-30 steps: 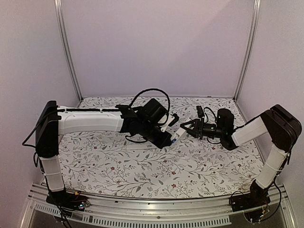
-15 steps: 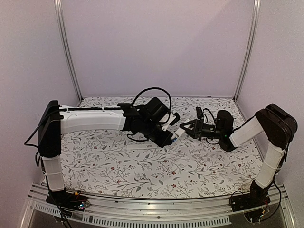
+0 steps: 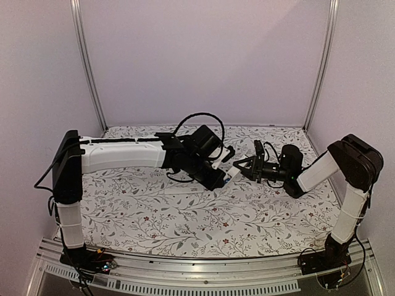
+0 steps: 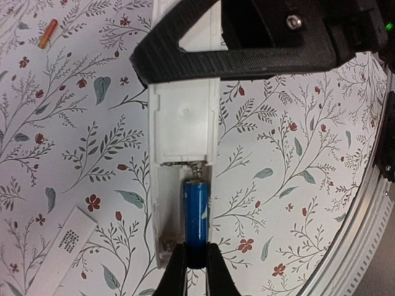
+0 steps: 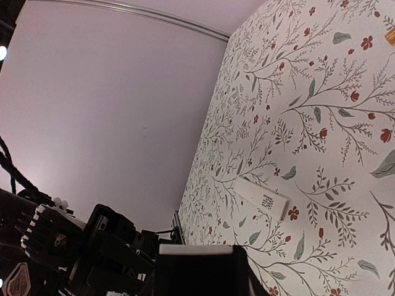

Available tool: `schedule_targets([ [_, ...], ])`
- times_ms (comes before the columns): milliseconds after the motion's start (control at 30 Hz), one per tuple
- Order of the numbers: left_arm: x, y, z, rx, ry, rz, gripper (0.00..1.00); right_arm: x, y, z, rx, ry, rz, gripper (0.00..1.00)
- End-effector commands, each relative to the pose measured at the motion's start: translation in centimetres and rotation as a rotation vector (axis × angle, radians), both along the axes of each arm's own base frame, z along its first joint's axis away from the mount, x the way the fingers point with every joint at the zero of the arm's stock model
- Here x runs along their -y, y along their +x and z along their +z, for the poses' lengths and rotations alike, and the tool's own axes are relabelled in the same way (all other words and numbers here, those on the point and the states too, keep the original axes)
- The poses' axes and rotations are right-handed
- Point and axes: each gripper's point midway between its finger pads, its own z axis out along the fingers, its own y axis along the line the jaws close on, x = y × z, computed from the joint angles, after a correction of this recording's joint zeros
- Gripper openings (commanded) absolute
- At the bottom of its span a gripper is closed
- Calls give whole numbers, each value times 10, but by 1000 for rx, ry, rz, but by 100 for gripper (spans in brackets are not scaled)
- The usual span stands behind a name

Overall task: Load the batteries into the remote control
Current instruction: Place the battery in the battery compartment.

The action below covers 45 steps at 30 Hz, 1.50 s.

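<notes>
Two pincers meet over the middle of the floral worktop (image 3: 154,216). In the left wrist view, the left pincer (image 4: 196,271) is pinched narrowly on the lower end of the blue battery (image 4: 196,213). This battery lies in the open recess of the white remote control (image 4: 185,123). The right pincer (image 3: 239,165) grips the remote's other end. The orange-red battery (image 4: 47,33) lies at 11 o'clock and a loose white cover (image 4: 62,246) at 8 o'clock.

Left gripper (image 4: 196,264) pinched, right gripper (image 3: 237,167) clamped (tips facing)
</notes>
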Motion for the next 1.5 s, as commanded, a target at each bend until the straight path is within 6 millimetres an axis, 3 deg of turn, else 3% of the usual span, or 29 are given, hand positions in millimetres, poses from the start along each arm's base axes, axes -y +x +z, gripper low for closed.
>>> schedule_targets([
  [0, 9, 1, -10, 1, 10, -20, 6, -13, -14, 21, 46, 66, 75, 0],
  [333, 9, -3, -10, -6, 9, -44, 16, -14, -15, 24, 41, 87, 81, 0],
  [567, 2, -2, -8, 15, 25, -37, 18, -14, -14, 26, 40, 89, 80, 0],
  [1067, -5, 11, 12, 81, 19, -21, 32, -14, -15, 23, 28, 87, 88, 0],
  [1200, -5, 12, 27, 108, -5, -25, 41, -15, -15, 21, 20, 87, 91, 0],
  [1333, -4, 10, 50, 153, -65, -52, 61, -15, -15, 20, 15, 88, 94, 0],
  [1467, -5, 9, 66, 193, -101, -72, 70, -16, -15, 21, 11, 95, 101, 0],
])
